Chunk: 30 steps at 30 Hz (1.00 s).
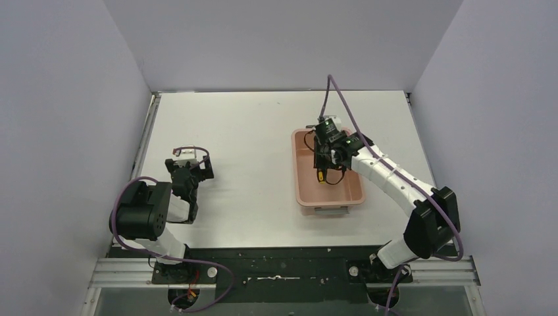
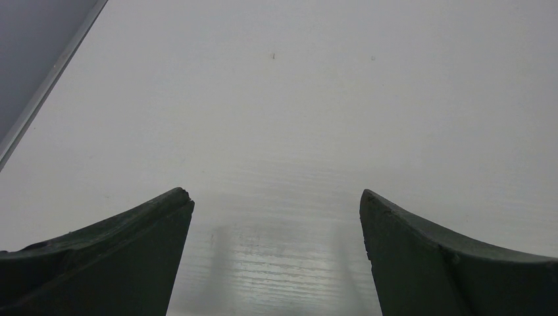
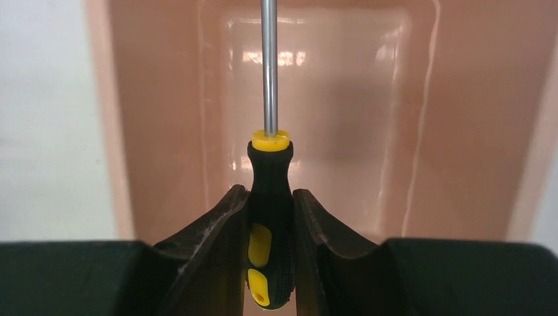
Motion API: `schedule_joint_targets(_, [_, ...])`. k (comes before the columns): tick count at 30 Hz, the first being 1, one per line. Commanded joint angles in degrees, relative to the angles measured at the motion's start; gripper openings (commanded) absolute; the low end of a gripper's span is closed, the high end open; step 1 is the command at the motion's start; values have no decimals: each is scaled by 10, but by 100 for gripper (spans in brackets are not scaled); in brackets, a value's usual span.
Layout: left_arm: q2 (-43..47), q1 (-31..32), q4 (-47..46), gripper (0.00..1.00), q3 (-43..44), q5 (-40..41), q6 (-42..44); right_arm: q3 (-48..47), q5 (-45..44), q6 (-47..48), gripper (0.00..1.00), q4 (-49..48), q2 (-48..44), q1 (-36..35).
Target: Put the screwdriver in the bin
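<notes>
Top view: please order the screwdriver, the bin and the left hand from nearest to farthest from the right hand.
1. The screwdriver: gripped in the right hand itself.
2. The bin: directly below it, on the right half of the table.
3. The left hand: far on the left side, open.

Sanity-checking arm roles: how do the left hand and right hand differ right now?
Grip: the right hand is shut on the handle of the screwdriver; the left hand is open and empty.
Place: the right hand is above the bin, with the shaft pointing along its inside; the left hand is over the table, well away from the bin.
Shared: both have dark curved fingers.
</notes>
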<state>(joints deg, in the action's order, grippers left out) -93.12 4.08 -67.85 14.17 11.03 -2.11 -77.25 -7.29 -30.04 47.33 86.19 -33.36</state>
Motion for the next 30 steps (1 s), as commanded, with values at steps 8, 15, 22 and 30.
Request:
schedule_joint_targets(8, [8, 0, -14, 97, 4, -6, 4, 192, -9, -39, 0, -183, 31, 4])
schedule_joint_targets(15, [8, 0, -13, 97, 4, -6, 4, 215, -14, -41, 9, -208, 80, 8])
schedule_joint_targets(22, [8, 1, -14, 97, 4, -6, 4, 193, -19, -46, 44, -176, 70, 7])
schedule_joint_targets(30, [8, 0, -13, 97, 4, -5, 4, 117, -37, -30, 68, -108, 8, 2])
